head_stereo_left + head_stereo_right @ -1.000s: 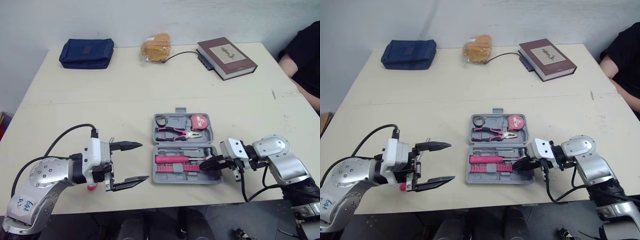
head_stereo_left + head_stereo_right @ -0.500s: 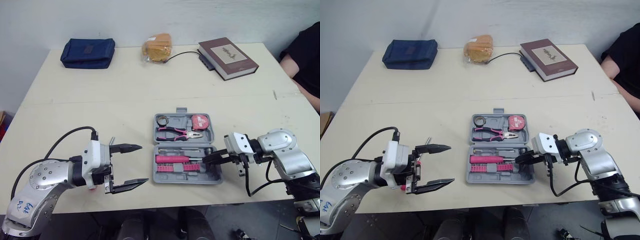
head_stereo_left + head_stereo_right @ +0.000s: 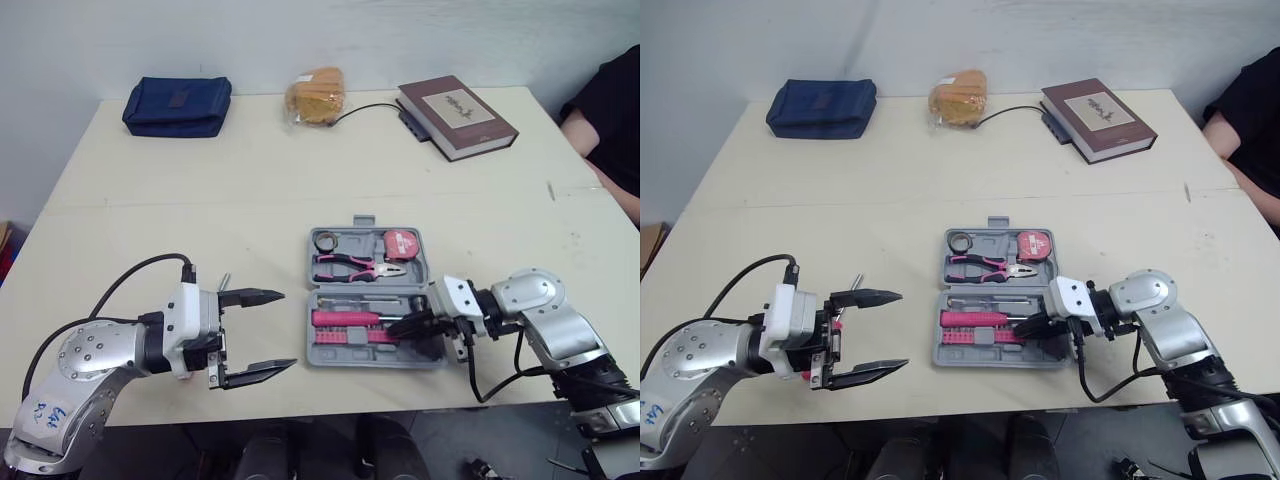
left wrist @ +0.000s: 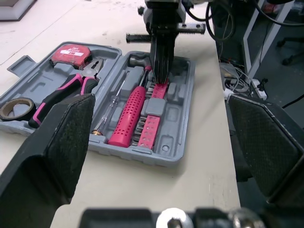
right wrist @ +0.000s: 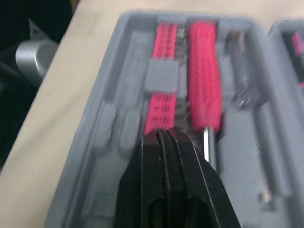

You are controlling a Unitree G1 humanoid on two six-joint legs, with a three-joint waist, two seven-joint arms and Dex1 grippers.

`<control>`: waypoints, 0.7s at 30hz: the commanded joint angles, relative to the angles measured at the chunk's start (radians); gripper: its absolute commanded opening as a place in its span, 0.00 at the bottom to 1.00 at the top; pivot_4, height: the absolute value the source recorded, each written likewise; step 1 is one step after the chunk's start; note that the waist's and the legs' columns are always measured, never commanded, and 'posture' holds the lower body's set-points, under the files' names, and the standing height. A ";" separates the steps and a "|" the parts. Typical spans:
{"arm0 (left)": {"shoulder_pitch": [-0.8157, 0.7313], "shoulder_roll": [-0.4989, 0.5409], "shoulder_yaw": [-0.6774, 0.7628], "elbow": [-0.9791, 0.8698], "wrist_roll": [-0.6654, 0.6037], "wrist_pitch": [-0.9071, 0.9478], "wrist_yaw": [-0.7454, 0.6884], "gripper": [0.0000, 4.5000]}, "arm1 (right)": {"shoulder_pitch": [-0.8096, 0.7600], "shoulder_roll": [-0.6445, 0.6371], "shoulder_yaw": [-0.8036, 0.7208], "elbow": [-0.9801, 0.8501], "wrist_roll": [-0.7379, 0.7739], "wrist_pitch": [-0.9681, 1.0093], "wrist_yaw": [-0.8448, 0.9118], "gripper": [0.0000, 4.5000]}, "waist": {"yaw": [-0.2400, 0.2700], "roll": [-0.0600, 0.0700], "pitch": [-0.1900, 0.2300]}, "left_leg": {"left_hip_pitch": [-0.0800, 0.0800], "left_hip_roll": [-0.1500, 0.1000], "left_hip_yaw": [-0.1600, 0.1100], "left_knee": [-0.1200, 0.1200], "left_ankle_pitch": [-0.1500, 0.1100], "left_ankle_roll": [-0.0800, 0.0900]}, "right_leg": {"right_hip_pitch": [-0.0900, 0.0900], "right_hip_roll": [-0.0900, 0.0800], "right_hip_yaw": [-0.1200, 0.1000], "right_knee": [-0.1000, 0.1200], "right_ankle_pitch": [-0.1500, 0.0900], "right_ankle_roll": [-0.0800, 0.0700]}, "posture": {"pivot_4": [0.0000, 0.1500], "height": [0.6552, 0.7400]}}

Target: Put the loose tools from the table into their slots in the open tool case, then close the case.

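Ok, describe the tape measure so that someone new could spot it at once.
On the cream table, a grey tool case lies open near the front edge. In its far half, the tape measure sits in the right corner, just above the pink-handled pliers. It is the only squat red block with a label on top, unlike the dark tape roll in the left corner.

**Arms and grippers, both low at the near edge**

Left gripper (image 3: 286,329): near left, forearm lying low, pointing right, jaws spread wide apart.
Right gripper (image 3: 402,325): near right, elbow bent, wrist level, pointing left, jaws pressed together.
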 commanded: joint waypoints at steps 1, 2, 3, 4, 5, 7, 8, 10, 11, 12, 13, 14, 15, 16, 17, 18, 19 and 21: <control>0.015 -0.006 0.019 0.009 0.006 -0.034 -0.013 1.00 | 0.038 -0.017 0.051 -0.015 -0.071 0.009 -0.013 0.01 | 0.000 -0.001 -0.001 | 0.000 0.000 0.000 0.000 0.000 0.000 | 0.000 0.000 0.000 0.000 0.000 0.000 | 1.00 1.00; 0.018 -0.005 0.020 0.011 0.007 -0.038 -0.014 1.00 | 0.041 -0.017 0.057 -0.030 -0.083 0.020 -0.027 0.01 | 0.000 -0.002 -0.001 | 0.000 0.000 0.000 0.000 0.000 0.000 | 0.000 0.000 0.000 0.000 0.000 0.000 | 1.00 1.00; 0.020 -0.005 0.020 0.014 0.008 -0.042 -0.015 1.00 | 0.042 -0.017 0.061 -0.038 -0.091 0.027 -0.037 0.01 | 0.000 -0.003 -0.002 | 0.001 0.000 0.000 0.000 0.000 0.000 | 0.000 0.000 0.000 -0.001 0.000 0.000 | 1.00 1.00; 0.022 -0.005 0.020 0.016 0.009 -0.045 -0.016 1.00 | 0.042 -0.017 0.064 -0.043 -0.095 0.031 -0.044 0.01 | 0.000 -0.005 -0.003 | 0.001 0.001 0.000 0.000 0.000 0.000 | 0.000 0.000 0.000 -0.001 0.000 0.000 | 1.00 1.00; 0.028 -0.004 0.024 0.018 0.011 -0.049 -0.015 1.00 | 0.036 -0.019 0.057 -0.054 -0.090 0.048 -0.051 0.01 | 0.000 -0.006 -0.004 | 0.001 0.001 0.000 0.000 0.000 0.000 | 0.000 0.000 0.000 -0.001 0.000 -0.001 | 1.00 1.00; 0.044 -0.003 0.035 0.021 0.019 -0.058 -0.013 1.00 | 0.019 -0.014 0.023 -0.061 -0.048 0.079 -0.062 0.01 | -0.002 -0.008 -0.005 | 0.001 0.001 -0.001 0.000 0.000 -0.001 | 0.000 0.000 0.000 -0.001 0.000 -0.001 | 1.00 1.00; 0.054 -0.001 0.043 0.021 0.024 -0.064 -0.010 1.00 | 0.015 -0.012 -0.002 -0.061 -0.014 0.077 -0.053 0.01 | -0.003 -0.008 -0.005 | 0.001 0.002 -0.001 0.000 0.000 -0.001 | 0.000 0.000 0.000 -0.001 -0.001 -0.001 | 1.00 1.00; 0.072 -0.001 0.063 0.019 0.028 -0.071 -0.002 1.00 | 0.015 -0.006 -0.048 -0.053 0.047 0.070 -0.040 0.01 | -0.002 -0.008 -0.005 | 0.000 0.002 -0.001 0.000 -0.001 -0.001 | 0.000 0.000 0.000 -0.001 -0.001 -0.001 | 1.00 1.00; 0.093 -0.001 0.095 0.023 0.034 -0.081 0.002 1.00 | 0.020 0.009 -0.106 -0.046 0.143 0.035 0.019 0.01 | -0.001 -0.008 -0.005 | 0.000 0.002 -0.001 0.000 -0.001 -0.001 | -0.001 0.000 0.000 -0.001 -0.001 -0.002 | 1.00 1.00; 0.114 0.001 0.127 0.026 0.034 -0.087 0.002 1.00 | 0.023 0.013 -0.155 -0.031 0.196 -0.002 0.047 0.01 | 0.000 -0.008 -0.005 | 0.000 0.002 -0.001 0.000 -0.001 -0.001 | -0.001 0.000 0.000 -0.001 -0.001 -0.002 | 1.00 1.00; 0.129 0.002 0.147 0.026 0.035 -0.092 0.003 1.00 | 0.026 0.016 -0.188 -0.018 0.229 -0.029 0.069 0.01 | 0.000 -0.007 -0.005 | -0.001 0.002 -0.001 0.000 -0.001 -0.001 | -0.001 0.000 0.000 -0.001 -0.001 -0.002 | 1.00 1.00; 0.150 -0.003 0.185 0.028 0.032 -0.094 0.013 1.00 | 0.027 -0.013 -0.207 0.003 0.228 -0.024 0.085 0.01 | 0.000 -0.007 -0.004 | -0.001 0.002 -0.001 0.000 -0.001 -0.001 | -0.001 0.000 -0.001 -0.002 -0.001 -0.001 | 1.00 1.00; 0.172 -0.007 0.224 0.030 0.027 -0.092 0.021 1.00 | 0.022 -0.041 -0.225 0.028 0.216 -0.016 0.081 0.01 | 0.000 -0.007 -0.004 | -0.001 0.002 0.000 0.000 -0.001 -0.001 | -0.001 0.000 0.000 -0.002 -0.001 -0.001 | 1.00 1.00; 0.203 -0.011 0.277 0.033 0.026 -0.094 0.028 1.00 | 0.017 -0.087 -0.253 0.046 0.223 0.039 0.079 0.01 | 0.001 -0.007 -0.004 | -0.001 0.002 0.000 0.000 -0.001 0.000 | 0.000 0.000 -0.001 -0.002 -0.001 -0.001 | 1.00 1.00; 0.225 -0.014 0.313 0.033 0.026 -0.095 0.033 1.00 | 0.015 -0.119 -0.272 0.058 0.231 0.078 0.077 0.01 | 0.001 -0.007 -0.004 | -0.001 0.001 -0.001 0.000 -0.001 0.000 | 0.000 -0.001 -0.001 -0.003 -0.001 -0.001 | 1.00 1.00; 0.258 -0.021 0.371 0.037 0.012 -0.088 0.037 1.00 | 0.009 -0.151 -0.312 0.082 0.251 0.101 0.077 0.07 | 0.001 -0.006 -0.004 | -0.001 0.001 0.000 0.000 -0.001 0.000 | -0.001 -0.001 -0.001 -0.003 -0.001 -0.001 | 1.00 1.00; 0.299 -0.027 0.431 0.049 0.009 -0.088 0.030 1.00 | 0.006 -0.185 -0.347 0.124 0.252 0.076 0.092 0.14 | 0.000 -0.006 -0.004 | -0.001 0.001 0.000 0.000 -0.001 0.001 | -0.001 -0.002 0.000 -0.003 -0.001 -0.001 | 1.00 1.00; 0.347 -0.034 0.496 0.059 0.004 -0.089 0.019 1.00 | 0.005 -0.218 -0.382 0.174 0.248 0.030 0.112 0.33 | -0.001 -0.006 -0.004 | -0.001 0.002 -0.001 -0.001 -0.002 0.001 | -0.001 -0.002 -0.001 -0.004 -0.001 -0.001 | 1.00 1.00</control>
